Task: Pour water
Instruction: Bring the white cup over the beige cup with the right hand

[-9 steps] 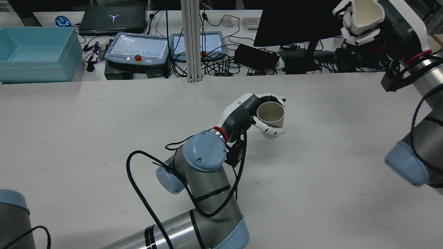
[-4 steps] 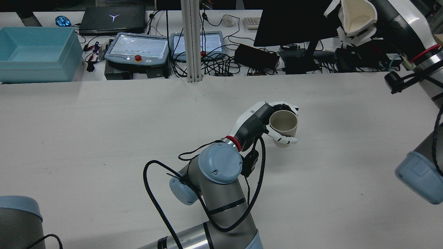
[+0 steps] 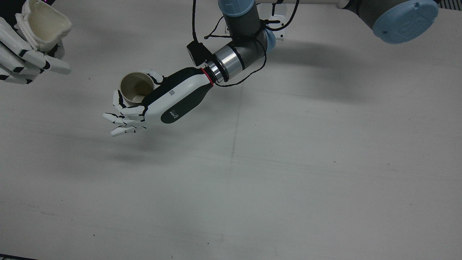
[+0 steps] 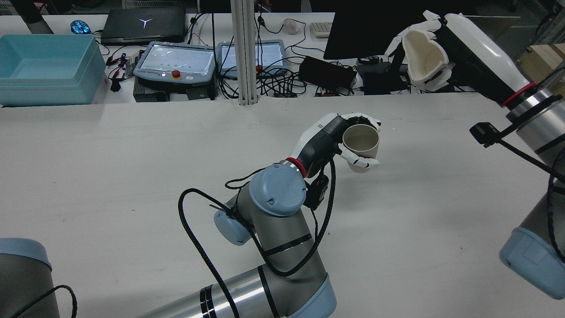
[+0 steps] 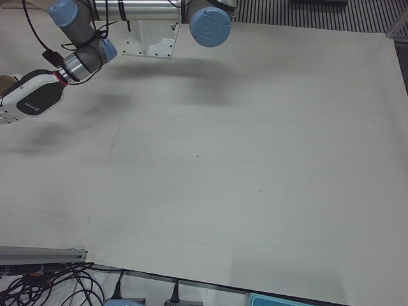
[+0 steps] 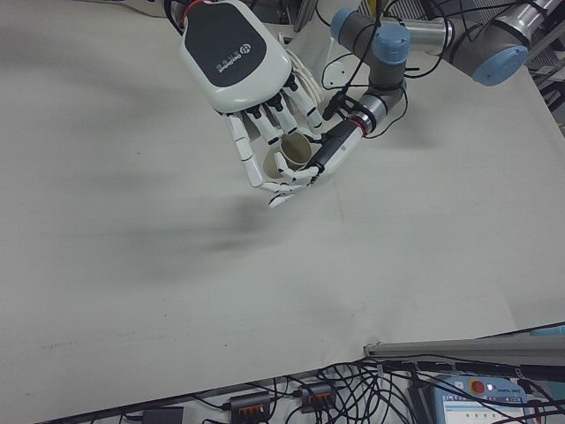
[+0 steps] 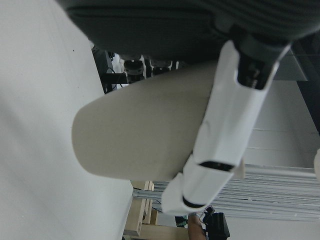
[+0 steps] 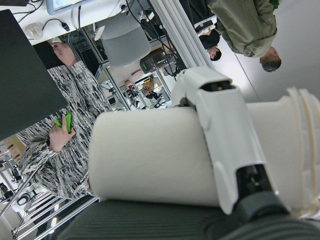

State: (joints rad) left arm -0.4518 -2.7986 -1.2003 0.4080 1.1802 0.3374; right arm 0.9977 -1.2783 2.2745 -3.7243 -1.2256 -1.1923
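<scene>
A pale grey table [image 3: 288, 162] with a faint centre seam.

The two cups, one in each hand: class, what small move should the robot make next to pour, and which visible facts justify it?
Probably bring the right hand and its squeezed cup down and across until it sits above the upright cup in the left hand. The raised cup is already tipped but sits high and off to the side, so pouring now would likely miss the open mouth below.

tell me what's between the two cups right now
Nothing. In the front view only bare table shows between the left hand's cup and the right hand's cup; the rear view also shows open air between them.
</scene>
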